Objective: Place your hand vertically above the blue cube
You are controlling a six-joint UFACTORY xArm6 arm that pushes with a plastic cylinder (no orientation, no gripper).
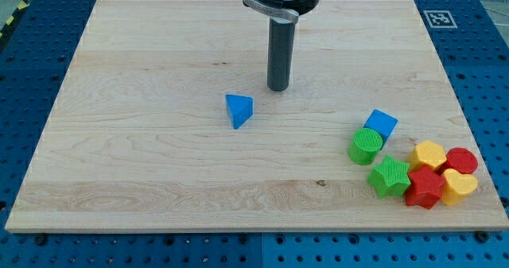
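The blue cube [382, 123] lies at the view's right, touching the green cylinder [365, 146] below-left of it. My tip [277, 88] is on the board near the top centre, well to the left of and above the blue cube. A blue triangular block [238, 110] lies just below-left of my tip, apart from it.
A cluster sits at the view's bottom right: a green star block [390, 176], a red star block [425, 188], a yellow block [428, 154], a red cylinder [461, 161] and another yellow block [459, 185]. The wooden board [143, 141] rests on a blue perforated table.
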